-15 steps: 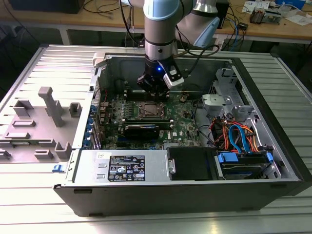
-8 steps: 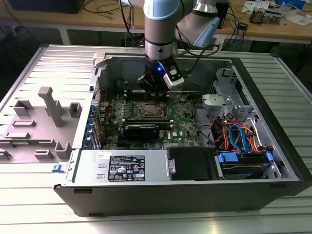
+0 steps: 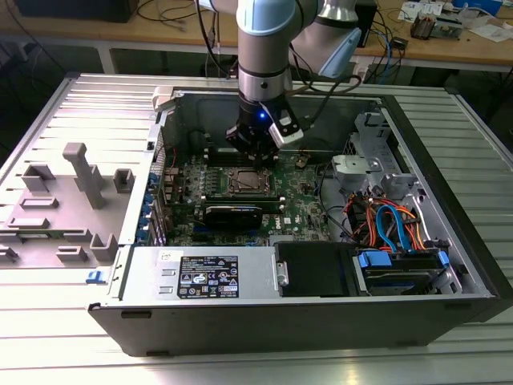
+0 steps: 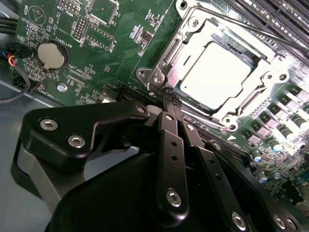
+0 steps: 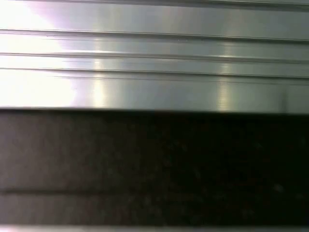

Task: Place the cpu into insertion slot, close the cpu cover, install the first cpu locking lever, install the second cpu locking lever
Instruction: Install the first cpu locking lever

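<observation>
While the clenched claw (image 4: 166,96) touches its corner, the insertion slot (image 4: 166,65) holds the cpu (image 4: 217,75).

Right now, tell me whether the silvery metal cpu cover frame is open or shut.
Shut: the silvery metal cpu cover frame lies flat around the dull silver cpu in the second wrist view, with the gripper at its corner.

Everything hangs off the insertion slot (image 3: 245,183) — it sits on the circuit board (image 3: 300,196) inside the open computer case (image 3: 449,265). In the second wrist view the cpu (image 4: 219,77) lies in that slot, the cpu cover (image 4: 190,46) down around it. The gripper (image 3: 255,150) hangs just above the slot's far edge — its tips (image 4: 169,99) at one corner of the cover. The coin battery (image 4: 51,55) lies well apart from the slot on the same board.
</observation>
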Motion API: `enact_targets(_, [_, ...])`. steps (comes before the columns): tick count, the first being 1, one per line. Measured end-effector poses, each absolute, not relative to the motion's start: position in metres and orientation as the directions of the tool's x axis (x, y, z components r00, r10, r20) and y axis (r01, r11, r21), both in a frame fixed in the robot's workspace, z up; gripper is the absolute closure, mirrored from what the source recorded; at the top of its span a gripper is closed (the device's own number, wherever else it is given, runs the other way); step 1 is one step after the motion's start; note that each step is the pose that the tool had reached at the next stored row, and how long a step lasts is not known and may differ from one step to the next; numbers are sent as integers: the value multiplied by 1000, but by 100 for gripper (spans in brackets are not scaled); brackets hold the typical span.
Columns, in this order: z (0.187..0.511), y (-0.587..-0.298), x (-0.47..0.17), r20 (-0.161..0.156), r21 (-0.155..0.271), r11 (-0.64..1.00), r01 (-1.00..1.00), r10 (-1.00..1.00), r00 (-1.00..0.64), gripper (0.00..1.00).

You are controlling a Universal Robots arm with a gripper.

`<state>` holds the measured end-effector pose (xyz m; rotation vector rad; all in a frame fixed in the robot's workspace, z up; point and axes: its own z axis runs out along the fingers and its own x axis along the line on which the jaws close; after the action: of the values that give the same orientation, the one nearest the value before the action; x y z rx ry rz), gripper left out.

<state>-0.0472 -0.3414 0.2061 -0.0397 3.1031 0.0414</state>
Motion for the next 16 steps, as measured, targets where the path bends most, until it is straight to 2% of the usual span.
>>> enact_targets(16, [202,-340,-47,-38,27,999,-26,-25,-999,89])
